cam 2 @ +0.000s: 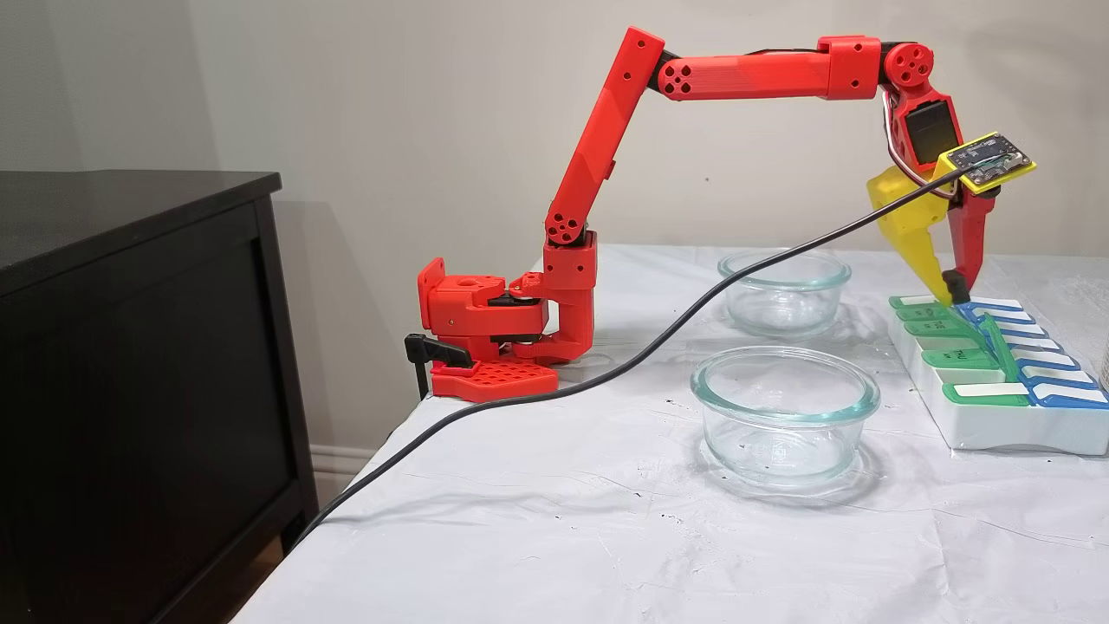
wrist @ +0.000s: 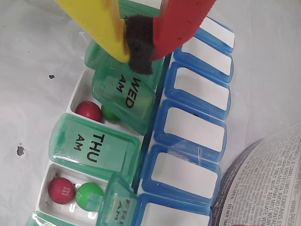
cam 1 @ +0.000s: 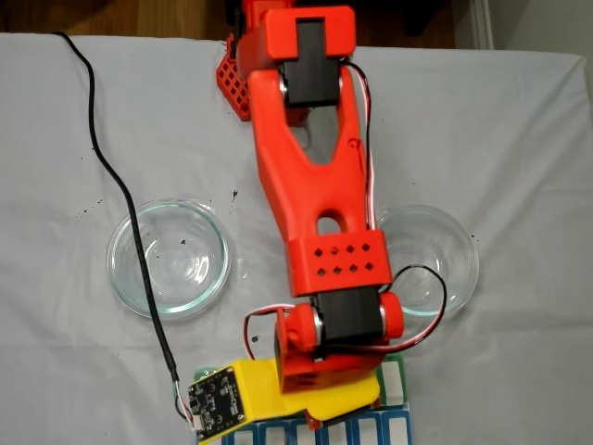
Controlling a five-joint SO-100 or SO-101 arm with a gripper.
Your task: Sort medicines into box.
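Note:
The box (wrist: 94,146) is a pill organizer with green day lids and a second row of blue lids. Its WED and FRI lids stand raised, and the THU lid lies flat. Under the WED lid sit a dark red ball (wrist: 88,110) and a green ball (wrist: 110,114). The compartment beside the FRI lid holds another red ball (wrist: 61,189) and green ball (wrist: 89,195). My gripper (wrist: 140,52), with one yellow and one red finger, hovers shut just above the WED lid, its black pads pressed together. In a fixed view the gripper (cam 2: 951,293) points down at the box's (cam 2: 979,429) far end.
Two clear glass dishes (cam 1: 169,255) (cam 1: 431,255) stand on the white cloth on either side of the arm. A black cable (cam 1: 111,176) runs across the left dish to the wrist camera. A printed container (wrist: 263,183) sits beside the blue lids. A black cabinet (cam 2: 130,347) stands off the table.

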